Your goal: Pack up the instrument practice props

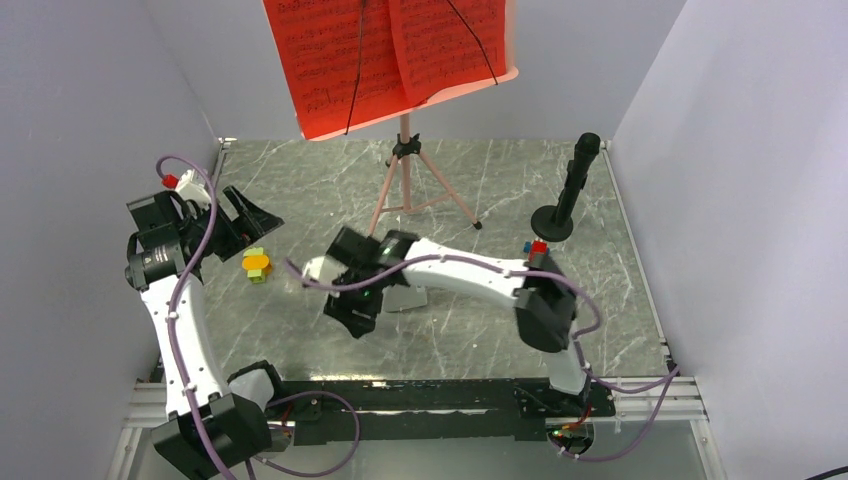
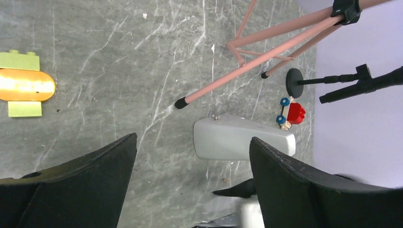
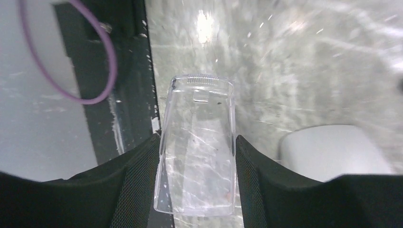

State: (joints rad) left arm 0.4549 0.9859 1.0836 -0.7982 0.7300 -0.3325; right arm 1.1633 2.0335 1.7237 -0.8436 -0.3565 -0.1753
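marble tabletop (image 1: pixel 300 190), yellow-green block (image 1: pixel 257 266) l, black mic stand (image 1: pixel 569 188) rear r, prob red-blue block (image 2: pixel 295 113) near it

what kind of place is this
Likely a robot test booth: plain walls box in a marble-patterned tabletop, a left arm and right arm are bolted at its near edge, and a pink music stand with red sheet music stands as a prop.

Glossy clear plastic cover (image 3: pixel 197 142)
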